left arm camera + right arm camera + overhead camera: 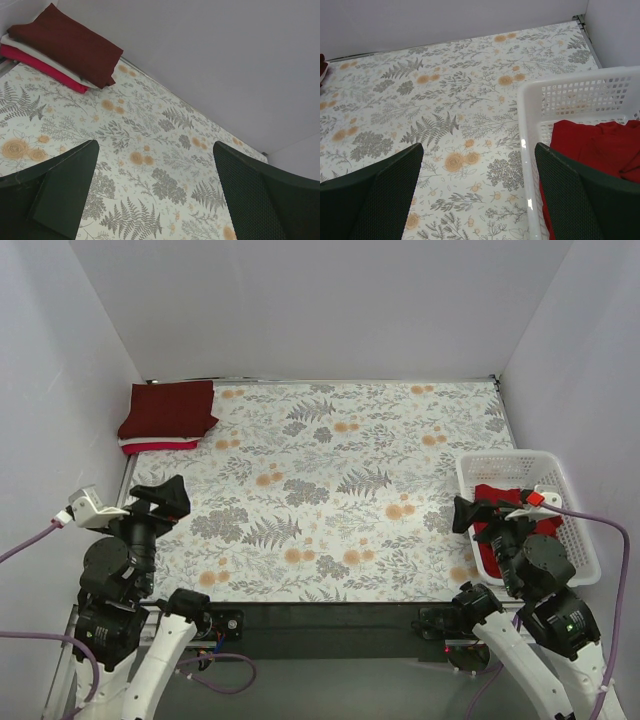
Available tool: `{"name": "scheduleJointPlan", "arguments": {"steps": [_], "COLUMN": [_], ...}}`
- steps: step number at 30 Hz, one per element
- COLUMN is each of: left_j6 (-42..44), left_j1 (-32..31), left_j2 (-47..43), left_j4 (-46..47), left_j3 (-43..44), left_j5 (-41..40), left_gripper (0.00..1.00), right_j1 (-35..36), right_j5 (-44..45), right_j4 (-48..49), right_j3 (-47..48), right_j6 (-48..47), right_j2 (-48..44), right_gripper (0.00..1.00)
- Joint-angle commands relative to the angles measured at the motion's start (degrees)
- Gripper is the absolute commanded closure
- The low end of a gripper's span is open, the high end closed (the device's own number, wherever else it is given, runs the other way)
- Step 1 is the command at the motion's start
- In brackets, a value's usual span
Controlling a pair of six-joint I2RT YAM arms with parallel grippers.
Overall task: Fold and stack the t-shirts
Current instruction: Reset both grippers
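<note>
A stack of folded t-shirts [168,414] lies at the table's far left corner: dark maroon on top, cream-white in the middle, brighter red at the bottom. It also shows in the left wrist view [62,47]. A crumpled red t-shirt [498,498] lies in the white lattice basket [490,462] at the right; it also shows in the right wrist view [600,150]. My left gripper [160,502] is open and empty above the table's left side. My right gripper [478,517] is open and empty over the basket's left rim [530,150].
The table carries a floral patterned cloth [330,490]. White walls close in the back and both sides. The basket stands against the right wall. A dark strip [330,625] runs along the near edge between the arm bases.
</note>
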Motion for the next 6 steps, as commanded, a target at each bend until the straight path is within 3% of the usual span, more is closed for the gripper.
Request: {"name": "scheduleJointPlan", "arguments": {"steps": [1,6], "left_j6": [-0.3,-0.2], "left_j1": [0.1,0.1], "left_j2": [-0.8,-1.1], "left_j4": [0.2,-0.3], "left_j3": [-1.0,-1.2], "left_j5": [-0.7,-0.5], "left_gripper": [0.02,0.02], "right_j1": [0.0,0.0], "right_j5": [1.1,0.6], "right_j4": [1.4,1.3], "right_j3": [0.1,0.3], "right_j6": [-0.5,-0.7], "right_j2": [-1.1,-1.1], "right_gripper": [0.01,0.02]}}
